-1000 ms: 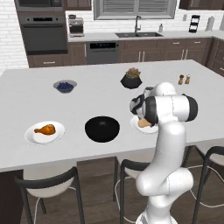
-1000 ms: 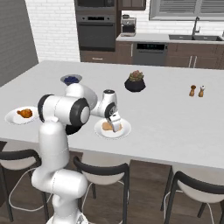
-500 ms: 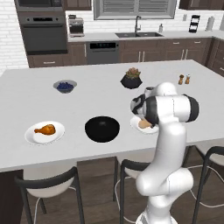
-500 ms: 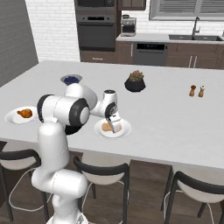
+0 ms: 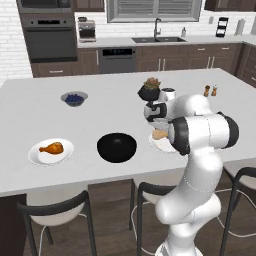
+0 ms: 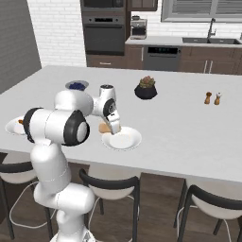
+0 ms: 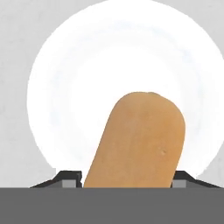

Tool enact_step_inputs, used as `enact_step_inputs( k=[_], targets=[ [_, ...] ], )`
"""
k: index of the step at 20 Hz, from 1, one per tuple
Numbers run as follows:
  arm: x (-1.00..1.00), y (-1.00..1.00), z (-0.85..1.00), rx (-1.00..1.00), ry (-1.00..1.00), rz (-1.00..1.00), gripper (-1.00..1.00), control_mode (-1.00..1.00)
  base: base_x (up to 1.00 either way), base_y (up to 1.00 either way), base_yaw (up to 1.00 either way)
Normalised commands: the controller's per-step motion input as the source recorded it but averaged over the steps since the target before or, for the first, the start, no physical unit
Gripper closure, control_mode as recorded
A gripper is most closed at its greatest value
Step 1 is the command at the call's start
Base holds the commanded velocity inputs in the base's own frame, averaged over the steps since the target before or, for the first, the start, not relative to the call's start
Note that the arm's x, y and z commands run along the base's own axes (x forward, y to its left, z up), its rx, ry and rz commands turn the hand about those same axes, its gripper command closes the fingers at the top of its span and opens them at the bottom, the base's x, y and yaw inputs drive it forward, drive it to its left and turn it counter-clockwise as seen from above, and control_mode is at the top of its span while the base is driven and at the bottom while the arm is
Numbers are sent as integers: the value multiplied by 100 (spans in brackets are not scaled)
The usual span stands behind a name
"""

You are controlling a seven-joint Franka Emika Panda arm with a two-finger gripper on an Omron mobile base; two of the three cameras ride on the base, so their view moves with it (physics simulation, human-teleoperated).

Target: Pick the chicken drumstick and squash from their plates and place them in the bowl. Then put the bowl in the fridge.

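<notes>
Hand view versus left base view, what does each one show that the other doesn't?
Hand view alone: the end effector's dark fingertips flanking the pale tan oblong squash. Left base view alone: the orange-brown chicken drumstick on its round white plate, the glossy black bowl, the small grey bowl of blue berries. Both: the squash and the white plate beneath it.

No text, label, brand, number or sign can be read on anything here.

White brick wall, dark cabinets, wood floor.
</notes>
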Motion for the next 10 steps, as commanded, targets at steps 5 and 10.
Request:
enact_step_inputs(
  k=[5,10],
  targets=[
    [-9,98,79,0,6,13,100,-100,0,0,0],
    [0,78,22,1,12,13,100,-100,0,0,0]
  ],
)
